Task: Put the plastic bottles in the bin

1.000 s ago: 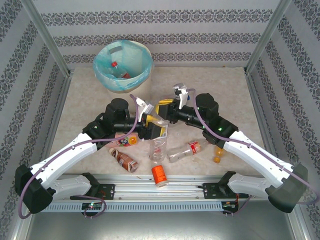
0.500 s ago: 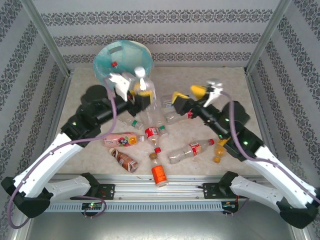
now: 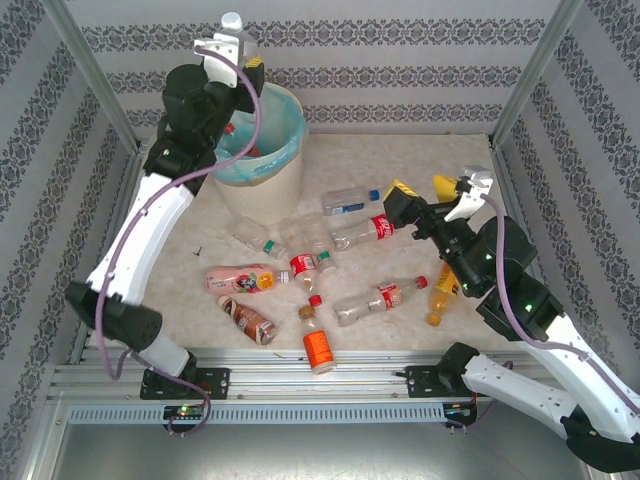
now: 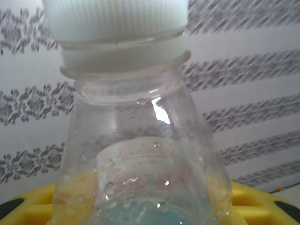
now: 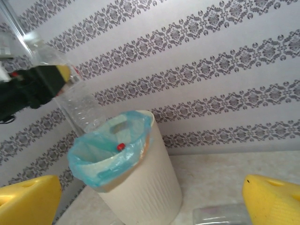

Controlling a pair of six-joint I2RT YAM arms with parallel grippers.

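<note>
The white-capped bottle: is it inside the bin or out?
Out. The left gripper holds the bottle above the bin.

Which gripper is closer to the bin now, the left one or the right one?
Left. The left gripper holds a clear bottle just above the bin rim. The right gripper is open, well apart from it, over the table.

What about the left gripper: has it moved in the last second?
Yes. The left gripper went from mid-table to above the bin, holding a white-capped bottle.
</note>
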